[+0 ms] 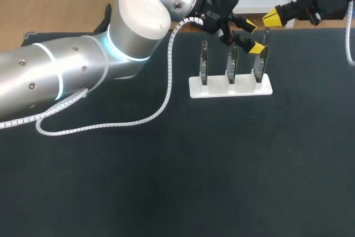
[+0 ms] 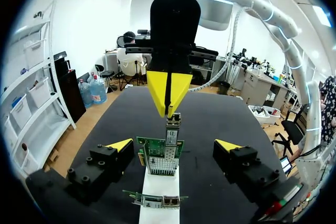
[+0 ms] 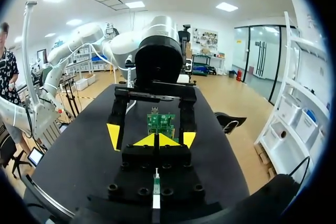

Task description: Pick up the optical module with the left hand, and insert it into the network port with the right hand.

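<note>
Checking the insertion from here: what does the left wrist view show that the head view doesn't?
Left wrist only: a clear sight of the optical module upright atop the board, with the right gripper's closed tips against its top end. Head only: all three boards in the white holder. Both: the left gripper open, straddling that board.
</note>
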`<state>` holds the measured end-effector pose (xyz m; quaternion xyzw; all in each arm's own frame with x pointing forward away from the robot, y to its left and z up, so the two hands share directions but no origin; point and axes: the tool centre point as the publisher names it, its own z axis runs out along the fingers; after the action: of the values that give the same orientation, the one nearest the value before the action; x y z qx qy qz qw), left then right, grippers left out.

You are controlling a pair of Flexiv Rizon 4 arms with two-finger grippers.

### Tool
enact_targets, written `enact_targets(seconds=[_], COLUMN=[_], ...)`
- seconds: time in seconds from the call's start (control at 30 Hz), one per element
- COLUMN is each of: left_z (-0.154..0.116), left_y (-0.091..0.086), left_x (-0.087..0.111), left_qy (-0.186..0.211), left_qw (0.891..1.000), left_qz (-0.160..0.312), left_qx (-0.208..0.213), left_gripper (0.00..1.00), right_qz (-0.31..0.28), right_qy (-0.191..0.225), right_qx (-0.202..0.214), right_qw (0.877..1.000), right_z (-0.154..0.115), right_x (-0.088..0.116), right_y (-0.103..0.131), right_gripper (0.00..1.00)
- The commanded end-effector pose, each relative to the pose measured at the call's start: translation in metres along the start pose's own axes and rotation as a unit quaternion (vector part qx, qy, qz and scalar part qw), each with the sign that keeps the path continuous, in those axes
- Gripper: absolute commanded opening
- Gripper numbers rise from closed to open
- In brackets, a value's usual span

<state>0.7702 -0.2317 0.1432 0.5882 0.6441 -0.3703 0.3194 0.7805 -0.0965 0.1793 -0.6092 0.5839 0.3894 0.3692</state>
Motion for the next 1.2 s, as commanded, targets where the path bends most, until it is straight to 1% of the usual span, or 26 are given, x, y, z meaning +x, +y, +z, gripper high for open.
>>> enact_targets(seconds=[0.03, 0.2, 0.67, 0.97, 1.2], left_z=[0.0, 0.0, 0.0, 0.0, 0.0], left_y=[0.002, 0.002, 0.002, 0.002, 0.002], left_x=[-0.001, -0.001, -0.001, -0.001, -0.001], left_qy=[0.003, 0.003, 0.003, 0.003, 0.003], left_qw=[1.0, 1.0, 1.0, 1.0, 1.0], left_qz=[-0.001, -0.001, -0.001, -0.001, -0.001], left_qx=[0.001, 0.001, 0.001, 0.001, 0.001], left_gripper=[1.0, 1.0, 1.0, 1.0, 1.0], right_qz=[0.004, 0.008, 0.033, 0.041, 0.04], right_qy=[0.0, 0.0, -0.009, -0.01, -0.015], right_qx=[0.001, 0.0, -0.001, 0.0, 0.001], right_qw=[1.0, 1.0, 0.999, 0.999, 0.999], right_z=[0.001, 0.003, 0.012, 0.016, 0.016], right_x=[0.004, 0.007, 0.027, 0.033, 0.031], right_y=[0.0, 0.002, 0.007, 0.009, 0.01], right_gripper=[0.0, 0.0, 0.0, 0.0, 0.0])
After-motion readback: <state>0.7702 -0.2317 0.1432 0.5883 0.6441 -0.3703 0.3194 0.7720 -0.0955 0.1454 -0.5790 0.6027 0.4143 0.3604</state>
